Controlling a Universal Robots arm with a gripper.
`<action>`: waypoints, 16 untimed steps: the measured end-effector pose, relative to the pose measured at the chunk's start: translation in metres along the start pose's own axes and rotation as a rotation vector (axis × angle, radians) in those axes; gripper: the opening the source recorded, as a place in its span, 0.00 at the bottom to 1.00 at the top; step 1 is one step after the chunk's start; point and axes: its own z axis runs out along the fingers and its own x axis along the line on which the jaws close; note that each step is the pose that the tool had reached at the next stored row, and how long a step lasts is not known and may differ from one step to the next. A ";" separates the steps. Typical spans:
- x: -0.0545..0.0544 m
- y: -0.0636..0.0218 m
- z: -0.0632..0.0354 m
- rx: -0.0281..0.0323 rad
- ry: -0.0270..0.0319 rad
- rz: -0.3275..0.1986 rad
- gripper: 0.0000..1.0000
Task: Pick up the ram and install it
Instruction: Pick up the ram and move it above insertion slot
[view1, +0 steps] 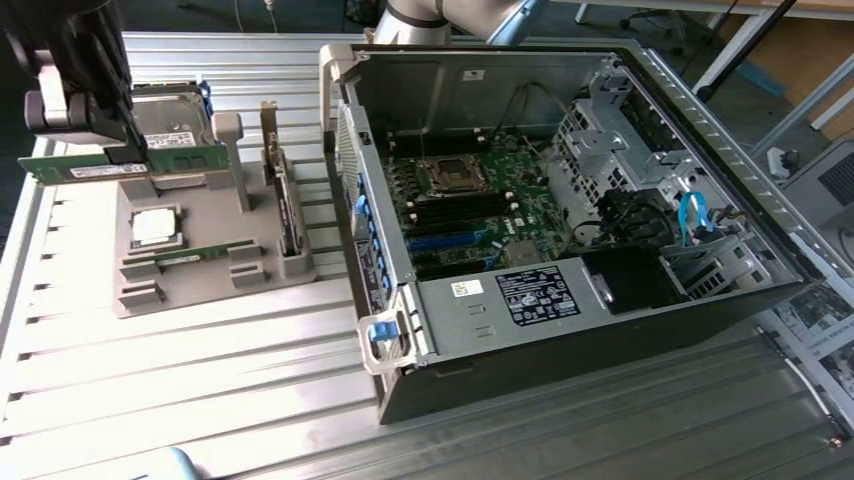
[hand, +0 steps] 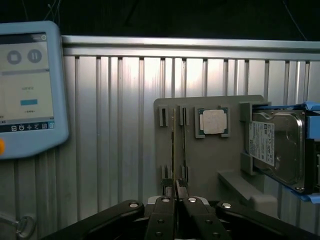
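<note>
Holds the ram (view1: 74, 171) in narrow-pinched jaws of the gripper (hand: 175, 195), lifted above the grey fixture (view1: 187, 290) on a ribbed aluminium table (view1: 200, 400), at the exterior view's left of the open computer case (view1: 441, 330).

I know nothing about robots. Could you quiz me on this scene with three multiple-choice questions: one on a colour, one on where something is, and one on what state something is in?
1. What colour is the ram held in the claw?
A) red B) green C) yellow

2. Where is the square silver chip?
A) in a drawer B) in the claw C) in the grey holder

3. How is the computer case?
A) open on one side B) closed up C) packed in a box

Answers:
1 B: the stick gripped by the claw is green with a white label strip.
2 C: the chip lies in a recess of the holder, apart from the claw.
3 A: the motherboard inside shows plainly.
</note>
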 end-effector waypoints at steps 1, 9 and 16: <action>0.000 0.0000 -0.0007 0.0000 0.0000 0.000 0.12; 0.000 0.0000 -0.0059 0.0000 0.0001 0.000 0.12; 0.000 0.0000 -0.0116 0.0000 0.0000 0.000 0.12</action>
